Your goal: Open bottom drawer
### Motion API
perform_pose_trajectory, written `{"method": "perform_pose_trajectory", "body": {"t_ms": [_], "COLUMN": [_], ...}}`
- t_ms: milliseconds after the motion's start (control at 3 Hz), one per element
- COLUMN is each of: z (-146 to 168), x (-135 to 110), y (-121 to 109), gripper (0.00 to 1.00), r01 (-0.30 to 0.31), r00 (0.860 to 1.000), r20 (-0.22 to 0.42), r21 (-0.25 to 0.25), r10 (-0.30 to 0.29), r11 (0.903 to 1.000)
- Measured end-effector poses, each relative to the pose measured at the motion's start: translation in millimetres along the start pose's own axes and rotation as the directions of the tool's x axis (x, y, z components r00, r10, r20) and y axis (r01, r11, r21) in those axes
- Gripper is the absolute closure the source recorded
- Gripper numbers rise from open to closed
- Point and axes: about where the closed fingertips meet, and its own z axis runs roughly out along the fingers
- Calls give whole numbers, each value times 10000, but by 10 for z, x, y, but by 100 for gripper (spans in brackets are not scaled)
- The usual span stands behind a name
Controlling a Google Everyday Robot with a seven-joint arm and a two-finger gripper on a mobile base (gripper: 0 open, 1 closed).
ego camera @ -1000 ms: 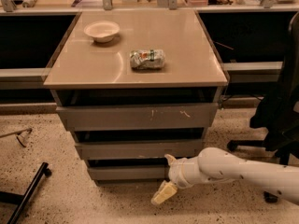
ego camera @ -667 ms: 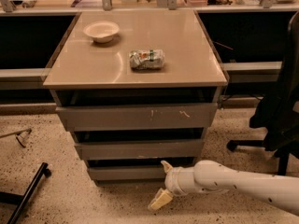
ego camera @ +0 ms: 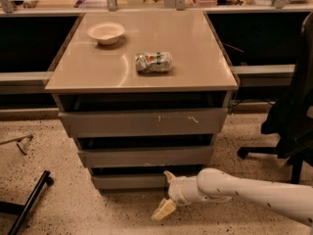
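Observation:
The bottom drawer [ego camera: 129, 181] is the slimmest of three grey handleless fronts in a low cabinet. It sits a little forward, with a dark gap above it. My gripper [ego camera: 166, 193] comes in from the right on a white arm, low at the drawer's right end. One cream finger [ego camera: 169, 176] points up at the drawer's front. The other finger [ego camera: 163, 209] points down towards the floor. The fingers are spread apart and hold nothing.
The cabinet top [ego camera: 195, 58] bears a white bowl [ego camera: 105, 33] and a crumpled packet [ego camera: 153, 62]. The wide top drawer [ego camera: 142, 123] and the middle drawer [ego camera: 144, 156] are above. A black office chair [ego camera: 293, 111] stands at the right. A black bar [ego camera: 29, 199] lies on the speckled floor at the left.
My gripper has moved left along the bottom drawer's front, by a small amount. The drawers look the same.

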Motion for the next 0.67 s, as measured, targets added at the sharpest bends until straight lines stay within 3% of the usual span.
{"method": "perform_pose_trajectory", "body": {"t_ms": [667], "z": [1275], "x": [592], "y": [-143], "gripper": [0], "r01": [-736], "r00": [9972], "r20": [-19], "r21": [-1569], "r10": [742], "r11": [9849]}}
